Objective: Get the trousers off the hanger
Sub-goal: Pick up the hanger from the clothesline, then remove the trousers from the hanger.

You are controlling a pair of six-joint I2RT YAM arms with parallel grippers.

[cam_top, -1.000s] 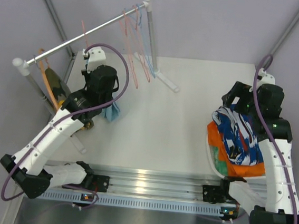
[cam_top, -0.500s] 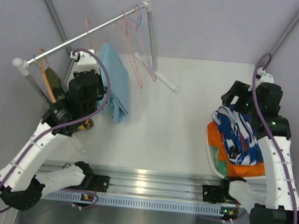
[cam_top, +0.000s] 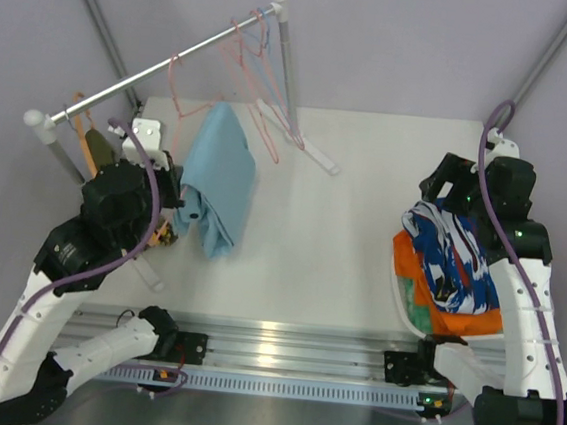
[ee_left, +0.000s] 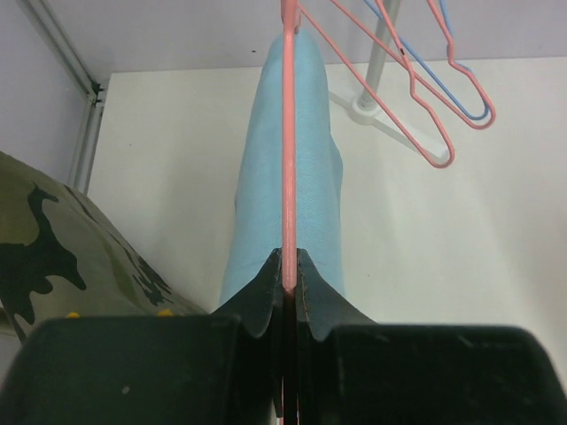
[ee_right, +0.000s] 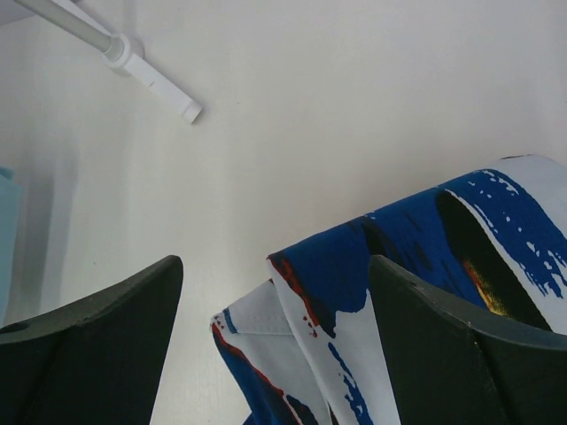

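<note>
Trousers [cam_top: 222, 176]: soft light-blue cloth, draped over thin pink hanger [ee_left: 287, 177].

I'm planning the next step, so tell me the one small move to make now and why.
Probably swing the right gripper over to the light blue trousers and pinch their lower end. The left gripper is shut on the pink hanger with those trousers draped over it, while the right gripper is open and holds nothing, above the pile of trousers on the right.
</note>
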